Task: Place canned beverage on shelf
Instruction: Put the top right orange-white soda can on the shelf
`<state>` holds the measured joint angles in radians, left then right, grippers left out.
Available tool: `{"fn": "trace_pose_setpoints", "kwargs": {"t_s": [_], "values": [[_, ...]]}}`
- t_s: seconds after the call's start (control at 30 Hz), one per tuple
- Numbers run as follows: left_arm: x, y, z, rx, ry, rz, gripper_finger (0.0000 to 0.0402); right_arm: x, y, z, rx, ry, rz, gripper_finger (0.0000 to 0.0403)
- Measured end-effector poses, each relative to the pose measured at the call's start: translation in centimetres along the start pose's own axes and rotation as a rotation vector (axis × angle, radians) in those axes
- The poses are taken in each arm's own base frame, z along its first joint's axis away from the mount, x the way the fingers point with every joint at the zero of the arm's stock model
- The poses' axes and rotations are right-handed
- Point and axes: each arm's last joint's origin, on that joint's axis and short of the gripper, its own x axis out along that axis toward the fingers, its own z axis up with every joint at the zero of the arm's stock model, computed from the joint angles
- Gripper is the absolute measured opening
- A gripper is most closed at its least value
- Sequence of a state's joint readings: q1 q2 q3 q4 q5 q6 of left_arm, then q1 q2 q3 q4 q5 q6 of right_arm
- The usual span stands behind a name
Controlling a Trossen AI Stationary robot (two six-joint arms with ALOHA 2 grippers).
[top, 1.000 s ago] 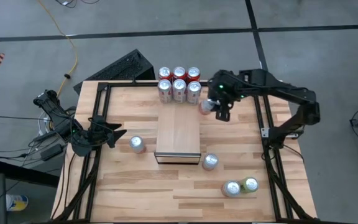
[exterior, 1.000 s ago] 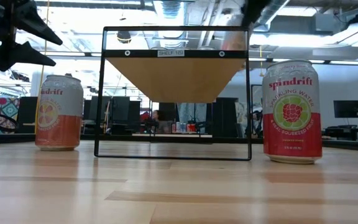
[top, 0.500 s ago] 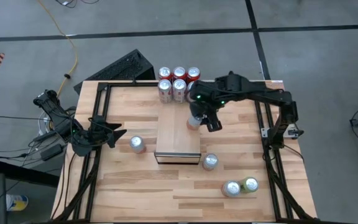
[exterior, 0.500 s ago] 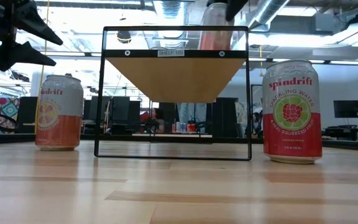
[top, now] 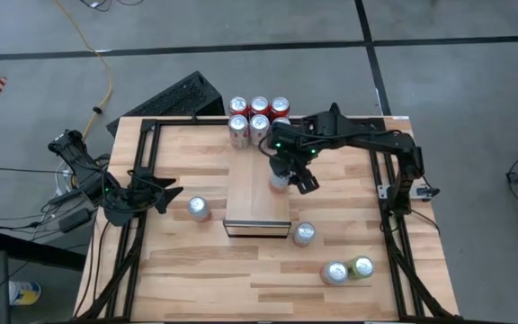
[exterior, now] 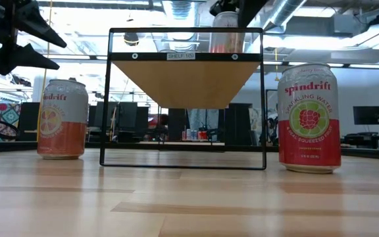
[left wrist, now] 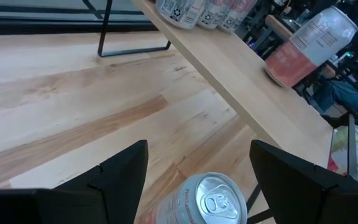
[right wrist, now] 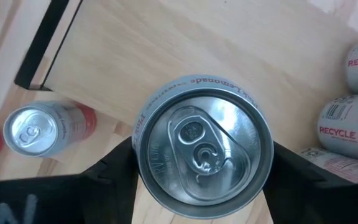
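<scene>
The shelf (top: 257, 200) is a raised light-wood platform in the middle of the table; it also shows in the low view (exterior: 186, 72). My right gripper (top: 281, 177) is shut on a pink and silver can (exterior: 227, 36) over the shelf's right side, toward its far end. Whether the can's base touches the shelf top I cannot tell. My left gripper (top: 165, 193) is open and empty at the table's left, just left of a standing can (top: 198, 209), which also shows in the left wrist view (left wrist: 207, 199). My right gripper pinches the can between its two fingers (right wrist: 114, 168), one on each side of the can's wall just under the top rim (right wrist: 143, 149). The fingers come from above, pointing down. The can stands upright below the gripper, its lid (right wrist: 204, 146) up.
Several cans (top: 259, 119) stand in a cluster at the table's far edge behind the shelf. One can (top: 304, 234) stands at the shelf's near right corner, two more (top: 347, 270) near the front right. A black wedge-shaped box lies beyond the far left corner.
My right gripper has carried the can from beside the far cluster toward the table's left and near edges, to a place over the shelf's right side. The can has stayed upright in the hold. My left arm has kept still.
</scene>
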<state>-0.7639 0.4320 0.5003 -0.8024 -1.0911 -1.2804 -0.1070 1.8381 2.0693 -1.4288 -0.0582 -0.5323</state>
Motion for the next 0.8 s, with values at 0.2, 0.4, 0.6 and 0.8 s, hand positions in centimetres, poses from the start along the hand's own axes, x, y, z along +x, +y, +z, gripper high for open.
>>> {"fn": "trace_pose_setpoints", "kwargs": {"t_s": [0.2, 0.4, 0.6, 0.8], "values": [[0.0, 0.0, 0.1, 0.000, -0.023, 0.007, 0.0270, 0.0, -0.1, 0.1, 0.000, -0.011, -0.010, 0.0304], [0.0, 0.0, 0.1, 0.000, -0.022, 0.007, 0.0270, -0.1, -0.2, 0.3, -0.002, -0.024, -0.033, 0.0342], [0.0, 0.0, 0.1, -0.006, -0.022, 0.007, 0.0270, -0.1, -0.5, 0.6, -0.004, -0.054, -0.076, 0.0350], [0.0, 0.0, 0.1, -0.006, -0.022, 0.007, 0.0270, -0.5, -0.7, 1.1, -0.006, -0.115, -0.118, 0.0345]]}}
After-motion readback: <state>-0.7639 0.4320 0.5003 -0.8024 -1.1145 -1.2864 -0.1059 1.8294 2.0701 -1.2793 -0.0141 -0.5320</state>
